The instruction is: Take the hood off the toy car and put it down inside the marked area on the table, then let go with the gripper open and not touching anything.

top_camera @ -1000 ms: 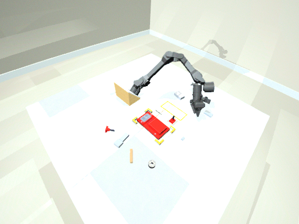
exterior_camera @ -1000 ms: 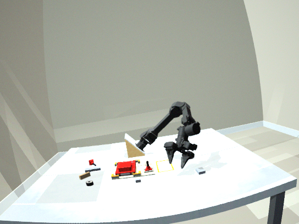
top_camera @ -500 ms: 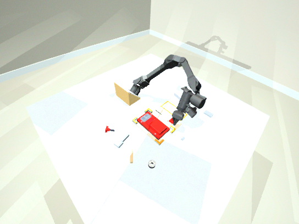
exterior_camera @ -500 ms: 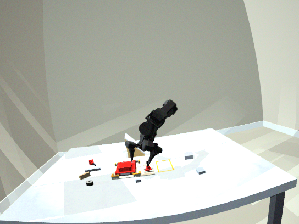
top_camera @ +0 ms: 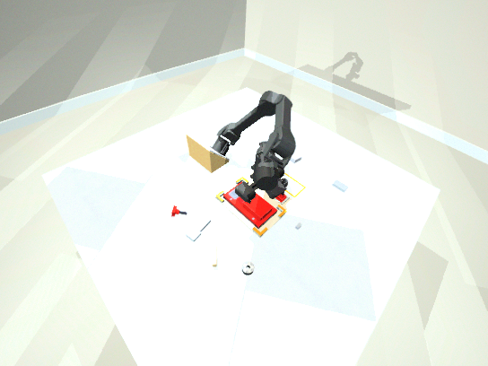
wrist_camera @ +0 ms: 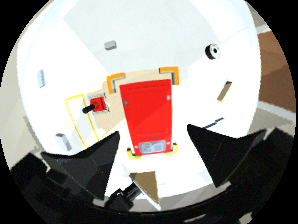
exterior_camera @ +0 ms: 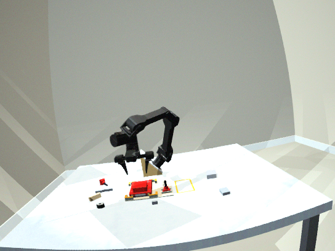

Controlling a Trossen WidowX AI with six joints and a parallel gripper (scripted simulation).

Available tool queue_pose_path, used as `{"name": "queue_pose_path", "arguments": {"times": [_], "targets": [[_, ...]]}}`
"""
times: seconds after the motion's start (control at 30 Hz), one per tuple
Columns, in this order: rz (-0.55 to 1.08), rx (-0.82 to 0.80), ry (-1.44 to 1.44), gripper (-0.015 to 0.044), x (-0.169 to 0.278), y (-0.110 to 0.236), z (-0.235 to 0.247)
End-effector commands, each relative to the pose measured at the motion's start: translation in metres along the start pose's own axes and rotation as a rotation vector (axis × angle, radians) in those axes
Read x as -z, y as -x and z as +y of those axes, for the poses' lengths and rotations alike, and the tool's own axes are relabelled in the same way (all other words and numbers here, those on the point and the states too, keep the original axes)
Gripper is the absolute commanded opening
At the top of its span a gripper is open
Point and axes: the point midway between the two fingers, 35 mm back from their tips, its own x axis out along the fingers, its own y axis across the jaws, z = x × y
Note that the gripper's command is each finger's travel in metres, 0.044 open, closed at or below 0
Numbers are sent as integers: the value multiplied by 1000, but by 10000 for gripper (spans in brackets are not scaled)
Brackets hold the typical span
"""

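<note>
Hood (wrist_camera: pixel 148 115) on toy car (exterior_camera: pixel 141 188); end effector (exterior_camera: pixel 137 168) above it, fingers spread, empty.

Left of the tan wedge board (top_camera: pixel 203 152) lie a red clamp (top_camera: pixel 177 211), a wooden dowel (top_camera: pixel 215 260) and a metal ring (top_camera: pixel 248 268).

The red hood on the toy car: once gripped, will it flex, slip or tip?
The hood looks like a flat, hard panel, so probably stiff. Its smooth faces may slip between the fingers of the open gripper. Lying flat and wide, it seems unlikely to roll or tip when set down.
</note>
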Motion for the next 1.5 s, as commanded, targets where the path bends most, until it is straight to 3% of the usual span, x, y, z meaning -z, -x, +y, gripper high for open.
{"name": "queue_pose_path", "arguments": {"times": [0.0,1.47], "targets": [[-5,-13,11,440,-2,1,3],[-5,-13,11,440,-4,-28,3]]}}
